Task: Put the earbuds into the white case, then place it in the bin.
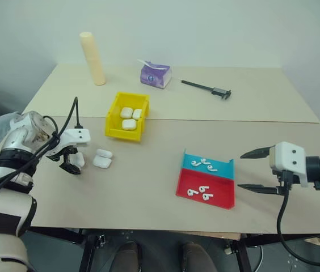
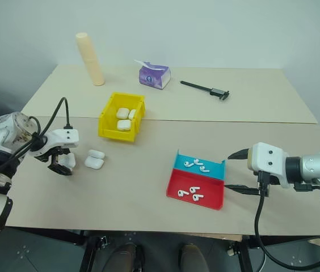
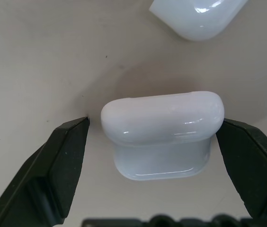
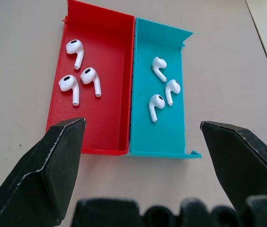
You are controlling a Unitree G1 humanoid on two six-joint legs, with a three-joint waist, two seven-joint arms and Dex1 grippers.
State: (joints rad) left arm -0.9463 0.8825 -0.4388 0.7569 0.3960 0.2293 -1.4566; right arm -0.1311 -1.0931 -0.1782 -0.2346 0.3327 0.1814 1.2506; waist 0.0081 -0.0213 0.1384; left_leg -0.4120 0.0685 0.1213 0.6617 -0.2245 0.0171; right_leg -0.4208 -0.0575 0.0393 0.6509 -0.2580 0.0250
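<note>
The left claw (image 3: 155, 135) points down at the desk (image 1: 148, 181) with its jaws spread wide, and a white case (image 3: 162, 132) sits directly between its two fingers. The case's long axis runs from one finger to the other, so closing would squeeze it end to end; one finger looks to touch an end, while a gap remains at the other. Two more cases (image 1: 102, 158) lie just beside it, toward the yellow bin (image 1: 127, 116), which already holds three. The earbuds (image 4: 79, 73) lie well apart from this, in the red-and-teal tray (image 4: 100, 146), three per half. The right claw (image 1: 256, 170), also wide open and empty, hovers just beside that tray, so it appears the nearer arm for them.
</note>
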